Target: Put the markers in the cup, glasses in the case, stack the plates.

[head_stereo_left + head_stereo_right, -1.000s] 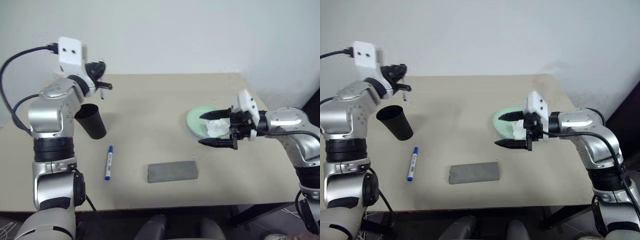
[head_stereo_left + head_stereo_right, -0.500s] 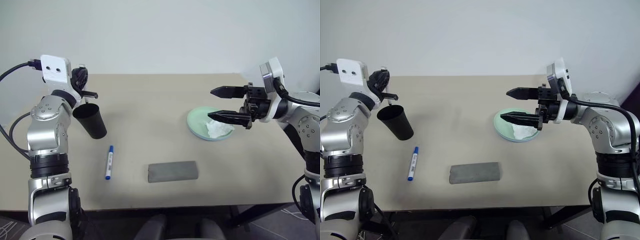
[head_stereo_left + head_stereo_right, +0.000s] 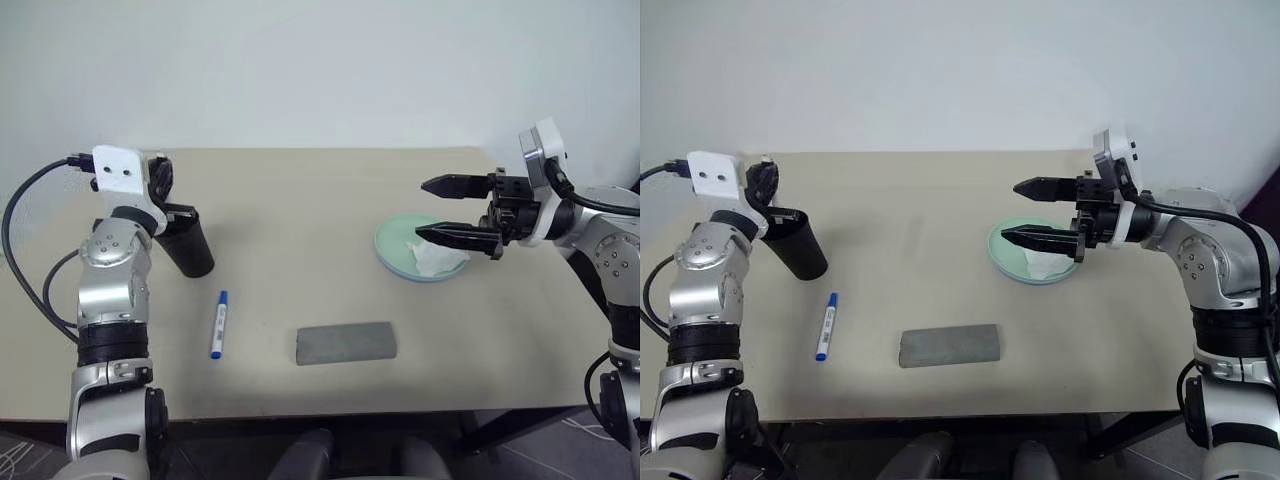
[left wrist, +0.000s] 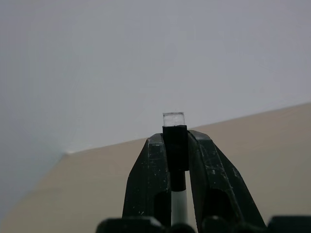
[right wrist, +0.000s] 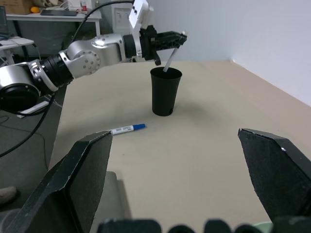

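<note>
We see a beige table (image 3: pixel 300 230) with a green plate (image 3: pixel 392 245) at its right side, holding crumpled tissue (image 3: pixel 435 258). The grey case (image 3: pixel 346 343) lies closed near the front edge, long axis left-right. The black cup (image 5: pixel 165 91) stands upright at the left. The left gripper (image 5: pixel 170 40) clenches the black-capped marker (image 5: pixel 169 62), which slants down with its lower end inside the cup's rim, cap up between the fingers. The blue marker (image 3: pixel 217 324) lies flat, running front to back, cap away from us. Our right gripper (image 3: pixel 455 210) hovers spread wide, empty, above the plate, pointing left.
</note>
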`<state>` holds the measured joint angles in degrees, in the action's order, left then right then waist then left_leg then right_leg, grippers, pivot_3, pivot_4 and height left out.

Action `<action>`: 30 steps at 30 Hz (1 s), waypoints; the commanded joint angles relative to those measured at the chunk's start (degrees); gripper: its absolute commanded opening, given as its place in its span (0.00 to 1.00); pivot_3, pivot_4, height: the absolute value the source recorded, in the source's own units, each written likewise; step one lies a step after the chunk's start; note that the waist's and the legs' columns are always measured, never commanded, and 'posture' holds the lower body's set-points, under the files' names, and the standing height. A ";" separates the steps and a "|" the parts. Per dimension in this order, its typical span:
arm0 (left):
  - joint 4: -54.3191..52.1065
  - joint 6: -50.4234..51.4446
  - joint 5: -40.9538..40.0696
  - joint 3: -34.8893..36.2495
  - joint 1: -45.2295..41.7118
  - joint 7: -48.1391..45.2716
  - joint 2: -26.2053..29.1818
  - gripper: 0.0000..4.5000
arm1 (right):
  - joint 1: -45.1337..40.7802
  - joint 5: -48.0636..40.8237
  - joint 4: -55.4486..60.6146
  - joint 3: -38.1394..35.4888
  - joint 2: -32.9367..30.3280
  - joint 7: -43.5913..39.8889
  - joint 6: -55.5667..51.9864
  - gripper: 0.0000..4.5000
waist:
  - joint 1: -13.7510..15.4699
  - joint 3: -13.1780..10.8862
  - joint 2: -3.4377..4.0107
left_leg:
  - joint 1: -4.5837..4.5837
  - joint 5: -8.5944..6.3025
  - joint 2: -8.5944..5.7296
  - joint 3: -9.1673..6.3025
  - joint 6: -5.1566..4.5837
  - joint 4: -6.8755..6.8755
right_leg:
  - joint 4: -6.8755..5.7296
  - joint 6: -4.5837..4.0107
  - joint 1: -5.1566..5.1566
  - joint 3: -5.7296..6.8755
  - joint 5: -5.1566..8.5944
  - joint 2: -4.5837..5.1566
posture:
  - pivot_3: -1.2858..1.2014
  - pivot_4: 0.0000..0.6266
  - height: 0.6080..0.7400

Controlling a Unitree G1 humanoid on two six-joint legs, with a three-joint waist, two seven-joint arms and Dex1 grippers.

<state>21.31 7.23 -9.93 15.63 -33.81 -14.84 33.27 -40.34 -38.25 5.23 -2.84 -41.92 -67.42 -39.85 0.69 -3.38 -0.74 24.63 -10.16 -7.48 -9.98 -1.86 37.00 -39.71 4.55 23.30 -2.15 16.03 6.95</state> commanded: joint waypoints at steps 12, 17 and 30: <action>10.25 -10.97 1.47 0.04 -1.15 0.79 -3.14 0.02 | -2.44 -2.21 2.09 -2.34 -0.70 1.14 -1.49 1.00 | -0.01 0.01 -0.01 | 0.00 0.00 0.00 0.01 0.00 0.00 | 0.00 0.00 0.01 -0.01 -0.01 0.00 | 0.52 0.00 0.57; 12.67 -12.80 2.08 -0.34 -0.81 0.52 -3.39 0.19 | -2.46 -2.27 2.27 -2.38 -0.55 1.61 -1.63 1.00 | -0.02 0.03 -0.03 | 0.00 0.00 0.00 0.01 0.00 0.00 | 0.00 0.00 0.00 0.00 -0.01 0.01 | 0.52 0.00 0.57; 8.04 -10.86 3.87 -1.24 -0.59 1.75 -3.04 1.00 | -2.46 -1.61 1.91 -1.74 0.01 2.08 -1.03 1.00 | -0.01 0.05 -0.03 | 0.00 0.00 0.00 0.01 0.00 0.00 | -0.01 0.01 0.00 0.00 -0.01 0.00 | 0.52 0.00 0.57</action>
<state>33.35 -4.63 -7.11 14.73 -33.73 -13.88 29.71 -41.22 -39.34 6.09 -3.20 -41.79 -65.71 -41.81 0.68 -3.33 -0.77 24.63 -10.16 -7.48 -9.98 -1.86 37.00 -39.72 4.56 23.31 -2.14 16.02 6.95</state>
